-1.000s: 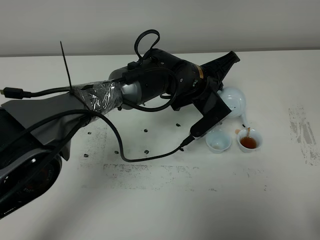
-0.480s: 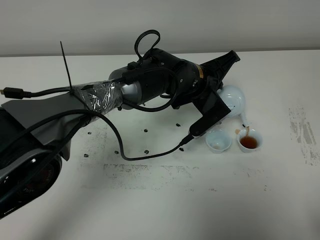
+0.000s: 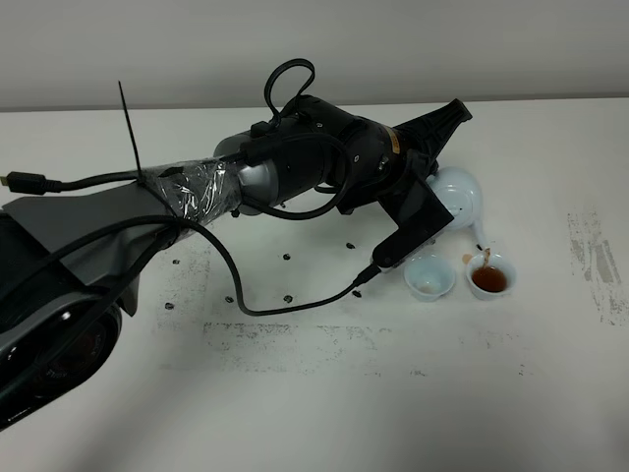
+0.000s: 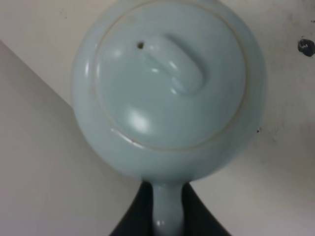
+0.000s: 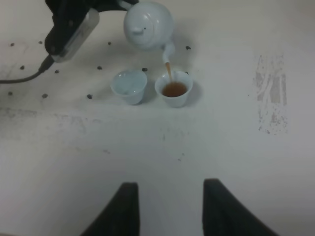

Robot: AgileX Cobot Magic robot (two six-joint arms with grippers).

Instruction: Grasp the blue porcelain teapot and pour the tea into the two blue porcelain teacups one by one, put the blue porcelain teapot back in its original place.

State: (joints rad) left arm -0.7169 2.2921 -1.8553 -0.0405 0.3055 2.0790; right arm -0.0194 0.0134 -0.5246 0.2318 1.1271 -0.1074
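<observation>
The left gripper (image 4: 166, 209) is clenched on the straight side handle (image 4: 166, 216) of the blue porcelain teapot (image 3: 460, 197). The pot hangs tilted at the right-centre of the table (image 3: 324, 413), just beyond the 2 teacups, and pours a thin stream of tea (image 5: 169, 71) into the right teacup (image 3: 488, 278). The left teacup (image 3: 429, 278) looks empty. The right gripper (image 5: 170, 209) waits near the front edge, well apart from the cups, fingers parted and holding nothing. The stream seems to land close to the cup's far rim, so a slight drift of the arm could put tea on the table. Holding the tilt too long could overfill the cup. The lid (image 4: 170, 81) is held by nothing, so a steeper tilt might let it slide off. A pinch on so slim a handle may also let the pot swivel. Crossing to the left teacup without righting the pot first would probably trail tea between the 2 cups. The dark wrist housing (image 3: 408, 236) hangs near that cup and could knock it. The left wrist view alone shows the grip on the handle, the seated lid and its vent hole, but no cup or stream. The right wrist view shows the spout (image 5: 169, 51), the stream and both cup interiors. In the high view the arm hides the grip.
</observation>
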